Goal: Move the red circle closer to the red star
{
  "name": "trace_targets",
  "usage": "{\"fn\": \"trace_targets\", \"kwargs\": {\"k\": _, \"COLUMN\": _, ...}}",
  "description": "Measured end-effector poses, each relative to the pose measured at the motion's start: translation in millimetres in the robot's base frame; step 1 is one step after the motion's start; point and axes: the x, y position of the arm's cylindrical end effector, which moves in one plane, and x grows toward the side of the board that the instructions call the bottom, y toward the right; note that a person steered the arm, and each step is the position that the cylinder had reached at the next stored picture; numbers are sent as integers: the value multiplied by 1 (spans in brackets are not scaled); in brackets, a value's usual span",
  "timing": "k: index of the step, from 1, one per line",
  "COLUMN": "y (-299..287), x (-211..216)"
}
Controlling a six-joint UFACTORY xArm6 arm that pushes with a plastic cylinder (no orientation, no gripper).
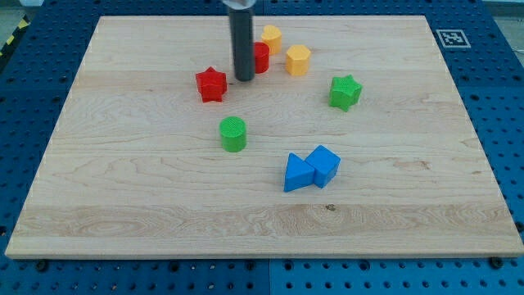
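Scene: a wooden surface (123, 205) carries eight small coloured blocks, with a dark rod coming down from the view's top.
My tip: the rod's lower end (244, 79) sits on the surface between the red star and the red circle, hard against the circle's left side.
Pincer: there is none on this arm; only a plain rod, so nothing to part or clamp.
Red circle: (261, 57) partly hidden behind the rod, near the view's top, just beside a yellow block (271, 38) above it and a yellow hexagon (298, 60) to its right.
Red star: (211, 83) near the circle, down and to the view's left, apart from it.
Handling: the circle looks like a light, stiff plastic piece that should slide readily on smooth wood; its round wall may let it roll off an off-centre push.
Contact point: judged best on the circle's far side, upper right, pushing through its centre toward the star.
Others: green cylinder (233, 133), green star (345, 92), two touching blue blocks (312, 170).
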Motion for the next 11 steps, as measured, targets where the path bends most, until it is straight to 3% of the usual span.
{"fn": "trace_targets", "kwargs": {"k": 3, "y": 47, "x": -9}}
{"fn": "trace_targets", "kwargs": {"k": 6, "y": -18, "x": -45}}
{"fn": "trace_targets", "kwargs": {"k": 10, "y": -49, "x": -120}}
{"fn": "trace_targets", "kwargs": {"k": 11, "y": -66, "x": -119}}
